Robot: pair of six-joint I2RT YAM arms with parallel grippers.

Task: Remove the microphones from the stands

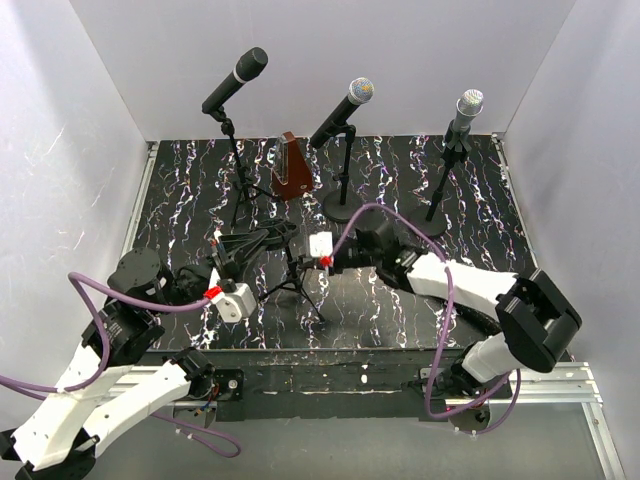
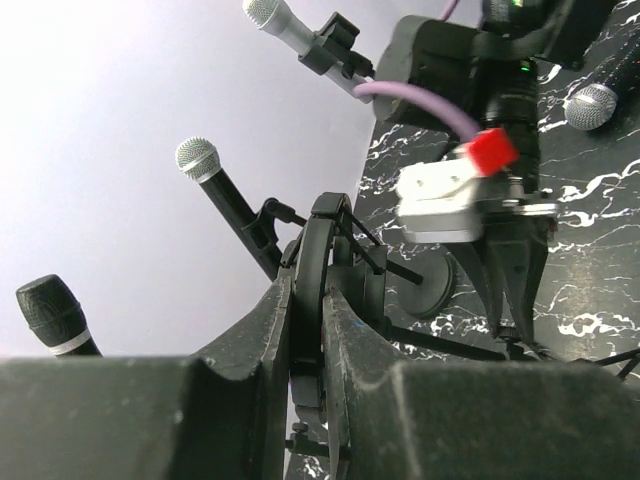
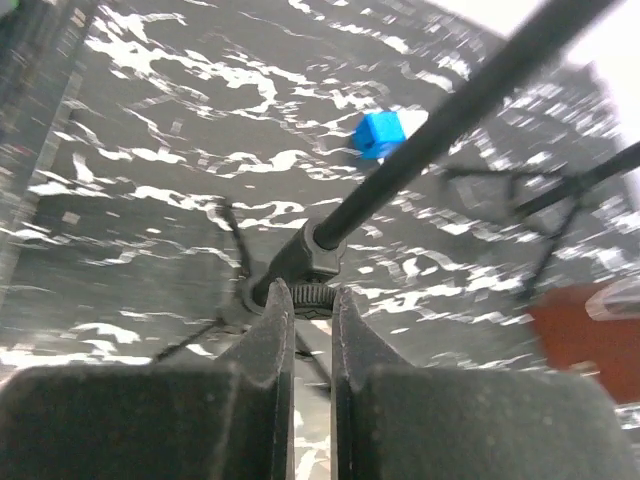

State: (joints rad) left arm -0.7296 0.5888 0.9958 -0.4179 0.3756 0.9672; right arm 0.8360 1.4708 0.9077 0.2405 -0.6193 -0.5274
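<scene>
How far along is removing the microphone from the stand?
Done: both arms are at the near tripod stand. In hand: left gripper shut on its black ring clip, right gripper shut on the rod's collar. A microphone lies free on the table at the right; three back microphones sit in their stands.

Three microphones stand in a row along the far side of the table (image 1: 180,215): the left microphone (image 1: 236,80), the middle microphone (image 1: 342,112) and the right microphone (image 1: 465,112). A metronome (image 1: 291,168) sits between the left and middle ones. Nearer, at mid-table, is a small tripod stand (image 1: 293,275) with a clip (image 1: 250,243) at its top, reaching left. The left gripper (image 2: 310,295) meets the clip from the near left, and the right gripper (image 3: 312,295) meets the stand's stem from the right.
</scene>
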